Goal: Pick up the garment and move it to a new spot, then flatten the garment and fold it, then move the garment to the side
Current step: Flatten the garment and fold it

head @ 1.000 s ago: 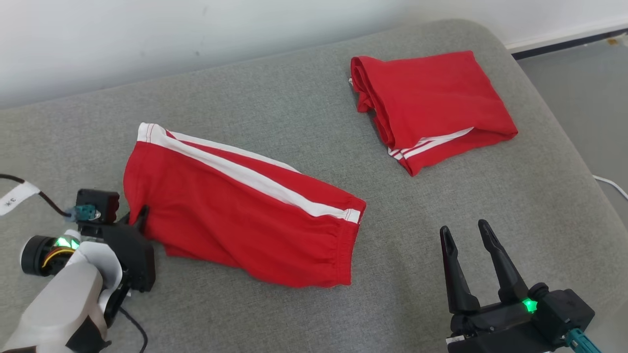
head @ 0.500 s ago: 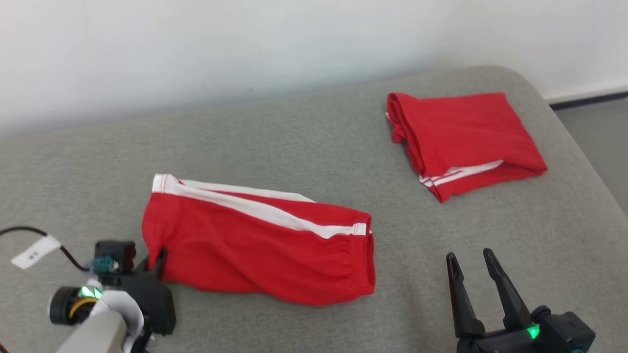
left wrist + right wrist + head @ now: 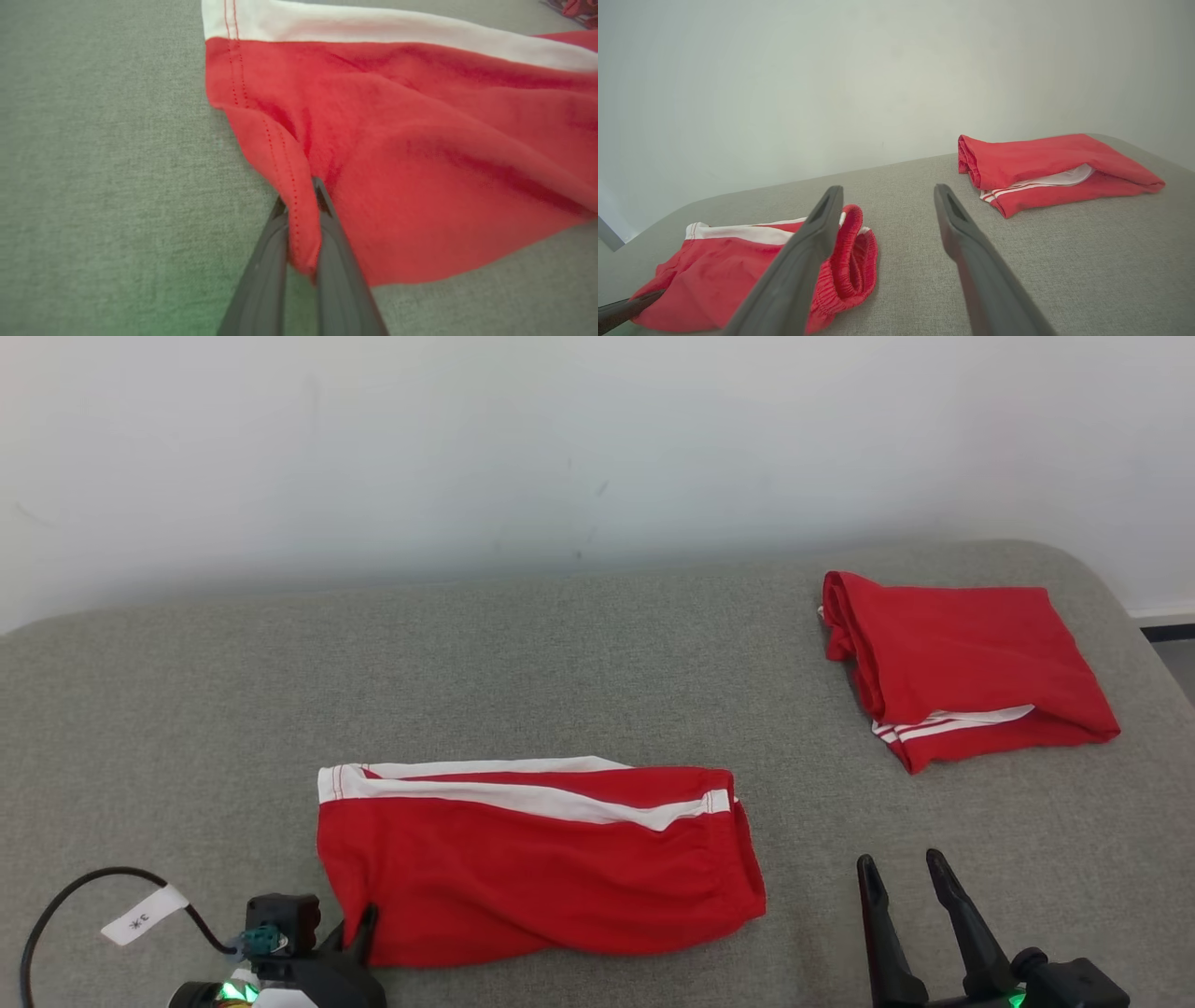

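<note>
left gripper (image 3: 300,201): just pinched shut on lower-left hem corner of red shorts (image 3: 541,868) | right gripper (image 3: 900,861): spread, lower right, empty | camera tilted up | meaning: corner looks set, ready to let go

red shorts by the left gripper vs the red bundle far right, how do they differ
The near shorts lie spread long and flat; the folded garment is a compact, thicker stack. The left gripper is shut on a corner of the near shorts; nothing touches the folded garment. White stripes run the whole far edge of the near shorts but only peek between layers of the folded garment. Both are red, on the grey cushion.
</note>
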### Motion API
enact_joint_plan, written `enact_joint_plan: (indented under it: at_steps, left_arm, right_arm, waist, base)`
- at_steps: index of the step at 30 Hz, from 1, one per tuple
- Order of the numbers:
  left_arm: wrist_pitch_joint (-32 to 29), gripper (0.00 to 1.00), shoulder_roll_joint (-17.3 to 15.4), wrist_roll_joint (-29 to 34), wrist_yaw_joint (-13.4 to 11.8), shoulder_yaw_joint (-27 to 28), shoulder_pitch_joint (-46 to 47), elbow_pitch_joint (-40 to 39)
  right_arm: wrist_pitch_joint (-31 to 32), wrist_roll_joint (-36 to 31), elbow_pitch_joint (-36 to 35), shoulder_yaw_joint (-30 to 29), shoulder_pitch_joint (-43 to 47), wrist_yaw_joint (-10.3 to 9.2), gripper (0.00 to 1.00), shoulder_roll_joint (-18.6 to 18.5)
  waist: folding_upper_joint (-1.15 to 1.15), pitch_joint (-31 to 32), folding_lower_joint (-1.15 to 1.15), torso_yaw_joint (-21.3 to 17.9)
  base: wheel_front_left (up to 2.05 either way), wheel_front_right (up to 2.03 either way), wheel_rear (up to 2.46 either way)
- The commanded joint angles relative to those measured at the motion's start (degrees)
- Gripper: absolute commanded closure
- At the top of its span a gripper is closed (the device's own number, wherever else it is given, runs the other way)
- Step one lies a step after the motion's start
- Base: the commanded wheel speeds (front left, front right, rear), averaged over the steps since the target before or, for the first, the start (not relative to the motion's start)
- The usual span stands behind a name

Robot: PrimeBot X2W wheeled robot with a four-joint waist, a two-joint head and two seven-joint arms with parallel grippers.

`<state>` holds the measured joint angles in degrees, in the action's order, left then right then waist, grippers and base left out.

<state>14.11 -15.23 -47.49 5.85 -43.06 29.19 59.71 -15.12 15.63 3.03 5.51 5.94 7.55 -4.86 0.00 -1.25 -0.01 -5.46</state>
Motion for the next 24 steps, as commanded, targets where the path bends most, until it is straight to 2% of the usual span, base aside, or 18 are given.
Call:
enact_joint_plan:
  at_steps: [1, 2, 3, 4, 5, 7, 9, 10, 11, 16, 21, 24]
  left_arm:
    - [0.32, 1.0, -0.14, -0.11, -0.4, -0.06, -0.79, -0.22]
    - [0.51, 1.0, -0.26, 0.47, -0.71, -0.1, -0.85, -0.53]
    - [0.75, 0.64, -0.25, 0.54, -0.92, 0.2, -0.92, -0.93]
    - [0.86, 0.08, -0.31, 0.62, -1.15, 0.47, -1.16, -1.3]
    - [1.03, 0.0, -0.52, 1.21, -1.53, 0.69, -1.25, -1.91]
    - [1.08, 0.0, -0.96, 2.34, -2.5, 2.55, -0.93, -5.06]
    - [1.12, 0.0, -2.31, 5.79, -4.73, 5.04, -2.16, -10.57]
    - [1.11, 0.0, -2.74, 7.03, -5.98, 7.11, -3.72, -13.5]
    - [1.02, 0.0, -3.59, 10.99, -7.98, 10.8, -6.62, -20.05]
    - [1.03, 0.0, -3.66, 19.84, -11.37, 19.99, -15.77, -34.41]
    - [1.04, 0.0, -2.74, 26.64, -11.8, 26.49, -23.72, -42.58]
    - [1.04, 0.0, -2.06, 29.18, -9.52, 29.53, -27.57, -46.12]
  right_arm:
    - [-0.03, 0.33, 0.11, 0.04, -0.02, -0.12, 0.0, 0.07]
    - [-0.03, 0.28, 0.35, 0.2, -0.05, -0.12, 0.0, -0.02]
    - [-0.03, 0.22, 0.48, 0.18, -0.17, -0.12, 0.0, -0.07]
    - [-0.03, 0.16, 0.55, 0.25, -0.34, -0.12, 0.0, -0.08]
    - [-0.03, 0.11, 0.65, 0.44, -0.59, -0.12, 0.0, -0.12]
    - [-0.03, 0.09, 0.74, 0.57, -1.21, -0.12, 0.0, -0.26]
    - [-0.03, 0.07, 0.56, 0.4, -1.6, -0.12, 0.0, -0.31]
    - [-0.03, -0.05, 0.57, 0.21, -1.76, -0.12, 0.0, -0.28]
    - [-0.03, -0.28, 0.54, -0.29, -2.08, -0.12, 0.0, -0.19]
    - [-0.03, -0.77, 0.54, -1.93, -1.51, -0.12, 0.0, 0.19]
    - [-0.03, -1.25, 0.97, -4.61, -0.11, -0.12, 0.0, 0.73]
    - [-0.03, -1.25, 1.75, -6.57, 0.96, -0.12, 0.0, 1.25]
  waist:
    - [0.0, 0.21, 0.01, 0.33]
    - [0.0, 0.19, 0.01, 0.38]
    - [0.0, 0.19, 0.01, 0.49]
    - [0.0, 0.2, 0.01, 0.53]
    - [0.0, 0.21, 0.01, 0.54]
    - [0.0, 0.26, 0.01, 0.64]
    - [0.0, 0.35, 0.01, 0.78]
    - [0.0, 0.43, 0.01, 0.93]
    - [0.0, 0.61, 0.01, 1.26]
    - [0.0, 1.5, 0.01, 2.43]
    - [0.0, 2.56, 0.01, 3.63]
    - [0.0, 3.13, 0.01, 4.68]
  base:
    - [0.0, 0.0, 0.0]
    - [0.0, 0.0, 0.0]
    - [0.0, 0.0, 0.0]
    - [0.0, 0.0, 0.0]
    - [0.0, 0.0, 0.0]
    - [0.0, 0.0, 0.0]
    - [0.0, 0.0, 0.0]
    - [0.0, 0.0, 0.0]
    - [0.0, 0.0, 0.0]
    - [0.0, 0.0, 0.0]
    - [0.0, 0.0, 0.0]
    - [0.0, 0.0, 0.0]
